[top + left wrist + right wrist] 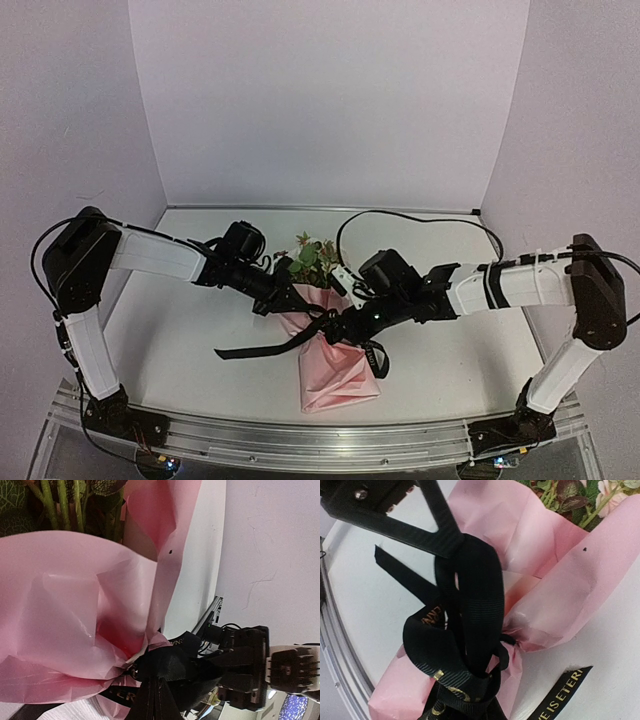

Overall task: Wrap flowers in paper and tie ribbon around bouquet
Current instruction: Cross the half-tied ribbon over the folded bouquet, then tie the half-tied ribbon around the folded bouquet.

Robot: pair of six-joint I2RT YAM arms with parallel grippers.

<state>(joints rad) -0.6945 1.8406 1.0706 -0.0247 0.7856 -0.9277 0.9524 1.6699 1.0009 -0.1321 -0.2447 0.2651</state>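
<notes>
Wrapping looks done to me: the paper is closed into a pink cone round the flowers, whose heads and leaves show above it. The bouquet lies in the centre of the top view on the table, heads toward the upper edge. The ribbon goes round the waist and pinches the paper in — one tail trails toward the left of the frame, another with pale lettering hangs at lower right. Both grippers meet at that waist. The left gripper has its fingers closed on a ribbon strand, and the right gripper is clamped on the bunched loops at the bottom of its wrist view. What I judge is left is the knot itself — I see loops crossing, but cannot tell whether they are drawn tight.
</notes>
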